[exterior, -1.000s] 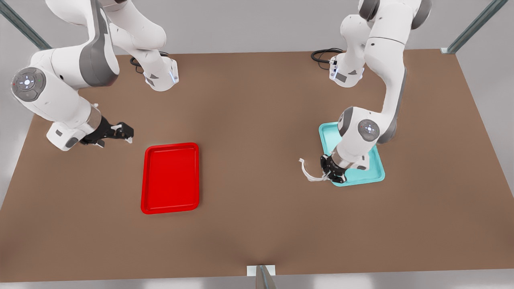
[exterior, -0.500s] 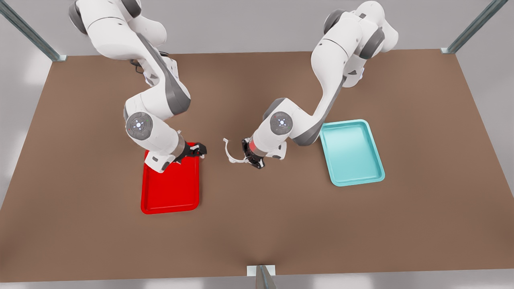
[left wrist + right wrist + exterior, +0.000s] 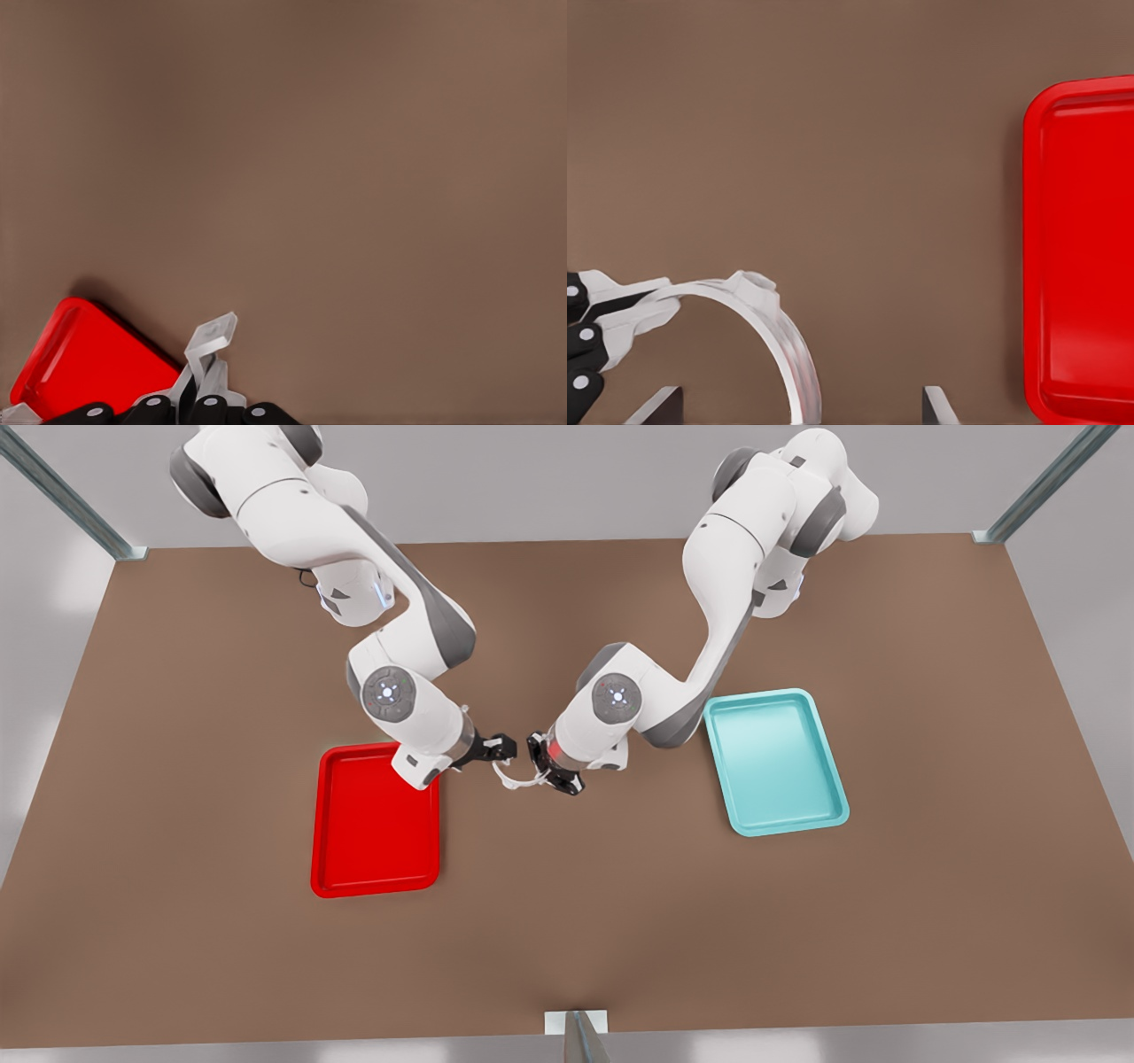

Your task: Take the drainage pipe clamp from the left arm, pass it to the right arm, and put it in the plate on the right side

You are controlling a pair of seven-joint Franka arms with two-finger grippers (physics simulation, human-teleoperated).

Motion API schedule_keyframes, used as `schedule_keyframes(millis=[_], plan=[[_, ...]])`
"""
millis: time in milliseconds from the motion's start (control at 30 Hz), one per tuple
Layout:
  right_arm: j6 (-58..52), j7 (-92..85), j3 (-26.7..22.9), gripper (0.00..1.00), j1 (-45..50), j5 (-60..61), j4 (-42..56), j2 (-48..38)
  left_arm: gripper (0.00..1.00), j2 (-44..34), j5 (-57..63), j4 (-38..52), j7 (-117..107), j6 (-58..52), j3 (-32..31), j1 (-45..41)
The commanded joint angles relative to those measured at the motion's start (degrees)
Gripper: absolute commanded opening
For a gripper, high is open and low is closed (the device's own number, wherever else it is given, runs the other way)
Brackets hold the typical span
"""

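In the front view the clamp (image 3: pixel 514 781) is a thin sliver between the left gripper (image 3: pixel 542 769) and the right gripper (image 3: pixel 501 747). It is too small to tell where each touches it. The left arm (image 3: pixel 430 731) covers a far corner of the red tray (image 3: pixel 376 841). In both wrist views the picture's edge cuts off part of the tray and part of the clamp's band.

The left pincer (image 3: pixel 498 748) swung in from the front view's far left, crossed the plate's (image 3: pixel 376 868) top edge and reached the drainage pipe clamp (image 3: pixel 514 780). The right pincer (image 3: pixel 542 766) carried that clamp from the teal tray (image 3: pixel 780 815) toward frame centre.
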Motion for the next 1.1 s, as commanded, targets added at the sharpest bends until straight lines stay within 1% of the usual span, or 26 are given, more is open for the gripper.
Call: schedule_keyframes(millis=[0,300,333,367,400,433,600,633,667,867,933,1000,1067], plan=[[2.39,10.24,0.11,1.00,-0.03,-0.11,-0.23,0.45,0.21,-0.08,0.22,0.03,-20.68,0.39,0.03,-0.01],[3.19,10.06,0.46,1.00,1.29,-1.07,-1.81,2.38,0.21,-0.69,0.22,0.12,-20.59,0.22,-0.14,0.17],[3.19,10.06,0.55,0.89,1.29,-1.07,-2.34,2.38,0.21,-0.69,0.22,0.12,-20.59,0.22,-0.06,0.17],[3.01,10.06,0.55,0.51,1.29,-1.16,-2.34,2.29,0.21,-0.69,0.22,0.12,-20.59,0.22,-0.06,0.17],[3.01,10.06,0.55,0.26,1.29,-1.16,-2.34,2.29,0.21,-0.69,0.22,0.12,-20.59,0.22,-0.06,0.25],[3.01,10.06,0.46,0.21,1.20,-1.16,-2.34,2.29,0.21,-0.61,0.22,0.12,-20.68,0.31,-0.06,0.25],[3.19,10.15,0.55,0.21,1.02,-2.22,-2.25,2.29,0.21,-0.61,0.22,0.12,-20.68,0.39,-0.14,0.25],[3.27,10.15,0.55,0.21,0.85,-2.22,-2.16,2.29,0.77,-0.61,0.22,0.12,-20.24,0.48,0.03,0.08],[3.27,10.15,0.55,0.21,0.76,-2.22,-2.16,2.29,1.00,-0.69,0.22,0.12,-20.33,0.48,0.03,0.08],[3.19,10.15,0.46,0.21,0.50,-2.22,-2.16,2.29,1.00,-1.92,0.66,0.12,-19.89,0.13,0.12,0.17],[3.10,10.15,0.37,0.21,-0.03,-2.22,-2.25,2.03,1.00,-3.16,0.57,0.12,-14.18,-2.06,0.12,1.74],[2.66,10.15,0.37,0.21,-0.56,-2.39,-2.43,1.68,1.00,-4.74,0.22,0.12,-3.46,-7.42,-0.32,6.40],[2.66,10.33,0.29,0.21,-1.35,-5.90,-4.27,0.98,1.00,-5.26,0.48,0.12,16.81,-14.36,0.21,9.56]])
